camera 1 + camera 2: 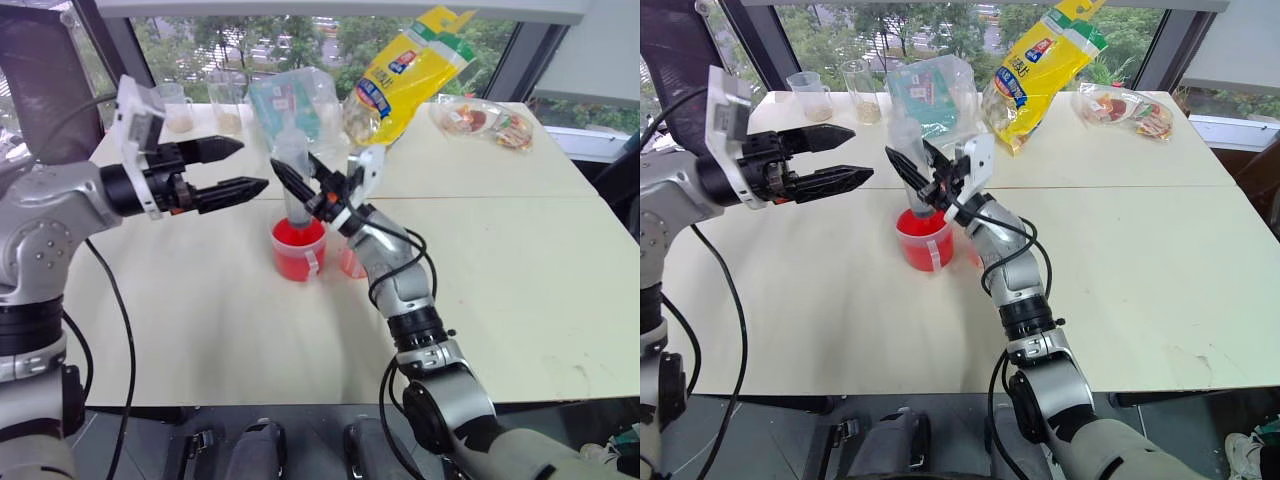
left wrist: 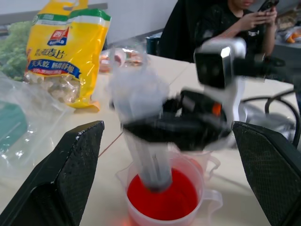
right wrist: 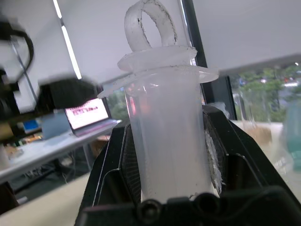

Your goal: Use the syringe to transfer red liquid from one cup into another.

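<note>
At frame centre, the right end effector (image 1: 312,190) is gripping the syringe (image 1: 294,180), dipping it into the bright-red cup (image 1: 298,250); the left end effector (image 1: 232,168) is hovering unclenched at upper left.

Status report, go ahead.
Right claw shut on syringe, tip in bright red cup. Left claw open, apart. Nothing in the way.
</note>
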